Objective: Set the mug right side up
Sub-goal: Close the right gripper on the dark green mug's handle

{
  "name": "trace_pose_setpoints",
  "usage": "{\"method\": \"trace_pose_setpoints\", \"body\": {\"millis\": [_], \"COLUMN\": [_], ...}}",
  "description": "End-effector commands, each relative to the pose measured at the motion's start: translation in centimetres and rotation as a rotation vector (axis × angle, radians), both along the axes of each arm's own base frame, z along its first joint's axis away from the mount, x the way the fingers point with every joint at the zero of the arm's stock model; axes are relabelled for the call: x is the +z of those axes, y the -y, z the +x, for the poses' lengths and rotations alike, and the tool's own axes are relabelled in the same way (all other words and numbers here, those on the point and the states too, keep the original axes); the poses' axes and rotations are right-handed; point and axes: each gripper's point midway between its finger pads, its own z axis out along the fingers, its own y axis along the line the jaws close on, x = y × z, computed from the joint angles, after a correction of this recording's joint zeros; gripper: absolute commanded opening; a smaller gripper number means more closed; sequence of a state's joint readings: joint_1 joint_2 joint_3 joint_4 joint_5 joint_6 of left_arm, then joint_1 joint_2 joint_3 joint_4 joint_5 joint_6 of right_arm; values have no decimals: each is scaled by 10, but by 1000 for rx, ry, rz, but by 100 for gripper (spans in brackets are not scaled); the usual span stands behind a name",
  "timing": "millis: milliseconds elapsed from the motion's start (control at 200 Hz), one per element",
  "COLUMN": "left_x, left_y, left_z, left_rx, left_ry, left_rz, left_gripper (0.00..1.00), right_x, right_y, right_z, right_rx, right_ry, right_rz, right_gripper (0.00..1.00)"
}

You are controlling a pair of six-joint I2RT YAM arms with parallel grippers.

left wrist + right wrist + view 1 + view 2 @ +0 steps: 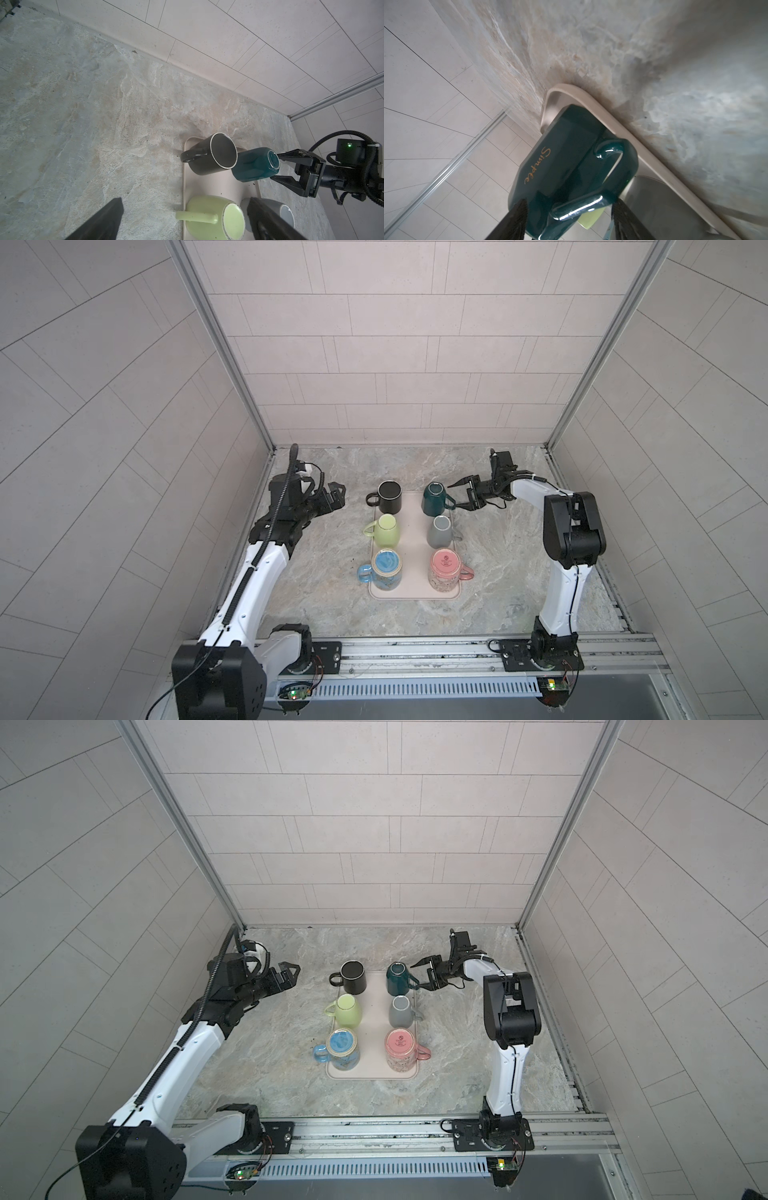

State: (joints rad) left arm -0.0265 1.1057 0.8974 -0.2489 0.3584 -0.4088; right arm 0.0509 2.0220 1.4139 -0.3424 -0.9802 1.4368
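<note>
The right gripper (455,496) has its jaws apart, one on each side of the handle (449,500) of the teal mug (433,499). In the right wrist view its two black fingers (512,224) flank that handle with a gap still showing beside it, so nothing is clamped. The teal mug stands bottom up at the far right corner of the single beige tray (411,543). Its handle points out toward the right arm, and the gold word "Simple" runs along its side. The left gripper (337,492) is spread wide and holds nothing. It hangs over the marbled table (324,572) to the left of the tray, near the black mug (388,497) but apart from it. Six mugs in all sit on the tray, in two columns of three. In the left column, from far to near, come the black mug, the only one plainly mouth up, with its handle to the left; one green mug (386,529), bottom up; and one blue mug (386,571) with a see-through handle, which way up I cannot tell. In the right column come the teal mug, then one grey mug (440,531) that seems bottom up, then one pink mug (444,571) showing a stamped base. Two arms rise from the near rail, one on each side of the tray.
</note>
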Motion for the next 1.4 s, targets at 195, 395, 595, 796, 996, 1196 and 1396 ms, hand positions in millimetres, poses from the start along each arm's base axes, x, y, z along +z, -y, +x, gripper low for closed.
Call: {"method": "trace_pose_setpoints", "body": {"millis": [195, 395, 595, 796, 996, 1196, 1396], "left_x": [9, 8, 8, 5, 4, 4, 4], "left_y": [0, 0, 0, 0, 1, 1, 0], "left_z": [1, 0, -1, 0, -1, -1, -2], "left_rx": [-10, -15, -17, -17, -22, -23, -22], "left_ry": [14, 9, 8, 1, -1, -3, -4], "left_rz": [27, 30, 31, 33, 34, 35, 38], "left_gripper": [100, 100, 100, 100, 100, 100, 100], "right_x": [-8, -17, -23, -27, -29, -31, -32], "right_y": [-12, -14, -14, -15, -16, -17, -19], "right_z": [3, -1, 3, 7, 11, 11, 15], "right_rx": [-25, -23, -24, -25, -35, -35, -45], "right_ry": [-55, -83, -95, -100, -98, -98, -91], "right_rz": [53, 57, 59, 67, 79, 80, 90], "right_gripper": [63, 63, 62, 55, 46, 37, 29]}}
